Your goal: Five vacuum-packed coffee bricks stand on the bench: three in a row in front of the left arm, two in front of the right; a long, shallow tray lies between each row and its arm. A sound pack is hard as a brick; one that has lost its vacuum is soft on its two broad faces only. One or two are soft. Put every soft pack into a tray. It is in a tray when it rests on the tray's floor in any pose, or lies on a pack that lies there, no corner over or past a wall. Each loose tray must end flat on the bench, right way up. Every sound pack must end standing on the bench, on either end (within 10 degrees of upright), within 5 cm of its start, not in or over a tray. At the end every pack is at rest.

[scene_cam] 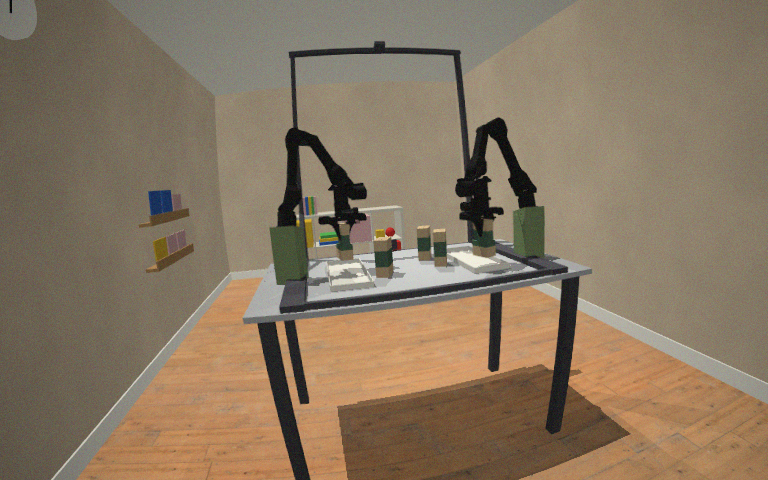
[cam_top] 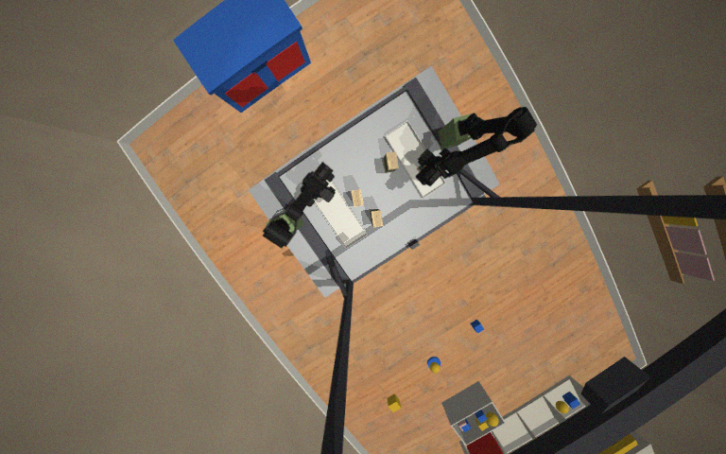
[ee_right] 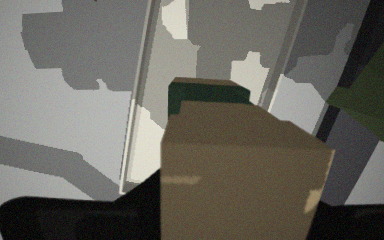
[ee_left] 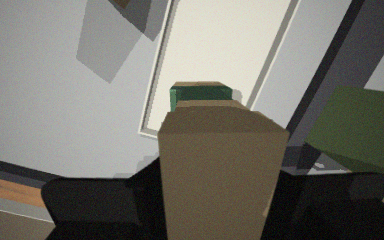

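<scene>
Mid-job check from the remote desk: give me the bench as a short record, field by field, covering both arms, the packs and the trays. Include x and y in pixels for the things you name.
Left end effector (cam_top: pixel 319 183) (scene_cam: pixel 481 219) (ee_left: pixel 220 190): shut on a pack (scene_cam: pixel 485 247) (ee_left: pixel 215 175)
Right end effector (cam_top: pixel 432 166) (scene_cam: pixel 343 220) (ee_right: pixel 206 163): shut on another pack (scene_cam: pixel 344 252) (ee_right: pixel 237 185)
Standing by left tray (cam_top: pixel 340 215) (scene_cam: pixel 478 260) (ee_left: pixel 225 45): two upright packs (cam_top: pixel 356 197) (scene_cam: pixel 423 243)
Standing by right tray (cam_top: pixel 404 135) (scene_cam: pixel 350 277) (ee_right: pixel 146 155): one upright pack (cam_top: pixel 391 161) (scene_cam: pixel 384 257)
Packs lying in trays: none seen
Tray pose: both flat, right way up
Softness: cannot tell by sight
</scene>
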